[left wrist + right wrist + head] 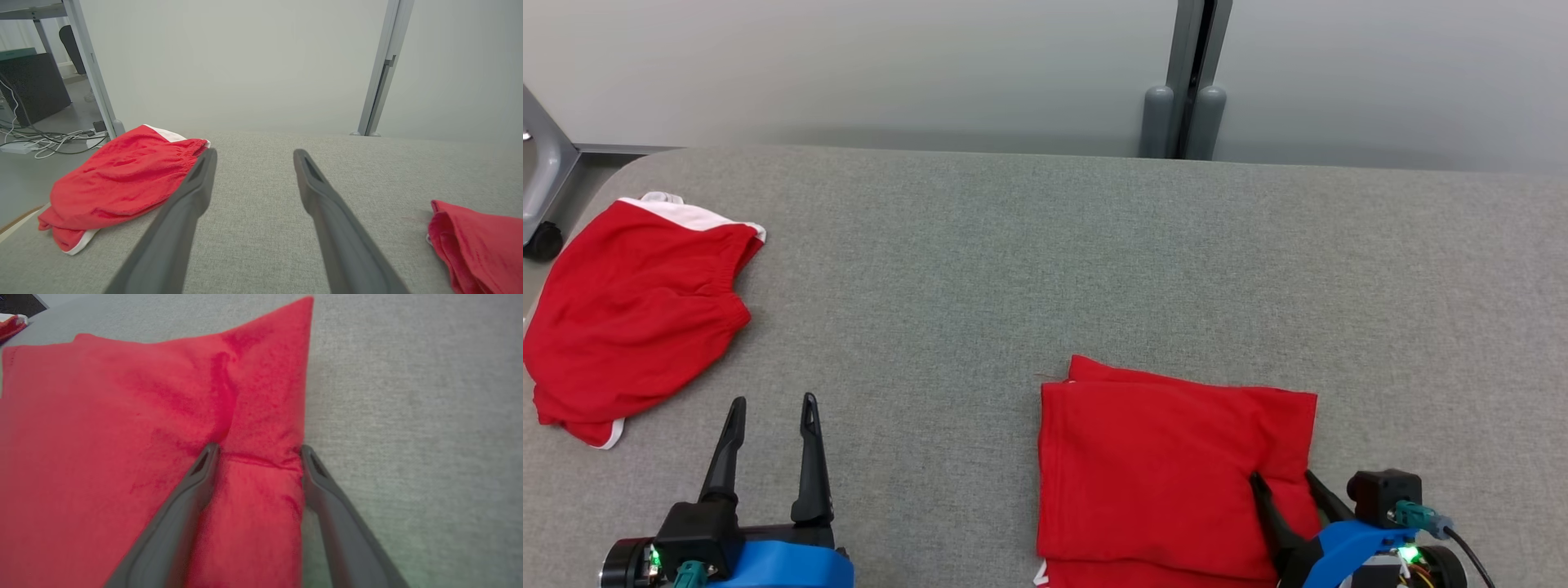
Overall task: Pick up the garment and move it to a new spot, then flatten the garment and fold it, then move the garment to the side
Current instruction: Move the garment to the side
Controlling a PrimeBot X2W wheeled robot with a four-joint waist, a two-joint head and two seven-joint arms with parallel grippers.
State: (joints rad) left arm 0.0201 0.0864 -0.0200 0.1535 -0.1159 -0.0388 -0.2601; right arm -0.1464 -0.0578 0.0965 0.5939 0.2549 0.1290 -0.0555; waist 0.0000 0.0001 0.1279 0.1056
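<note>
A folded red garment [1160, 465] lies flat on the grey table [1013, 245] near its front edge, right of centre. My right gripper [1282, 476] is open and rests on the garment's right edge. In the right wrist view its two fingers [258, 449] straddle a strip of the red cloth [102, 437], which creases between them; one finger stands right at the hem. My left gripper [774, 400] is open over bare table at the lower left, holding nothing. From the left wrist, the gripper [254, 152] points across the table, with the folded garment [478, 241] to its right.
Red shorts with white trim [629, 310] lie crumpled at the table's left edge, also in the left wrist view [122, 179]. A grey post [1192, 82] stands behind the table's far edge. A frame leg with a caster [543, 241] and floor cables [41, 139] sit off the left side.
</note>
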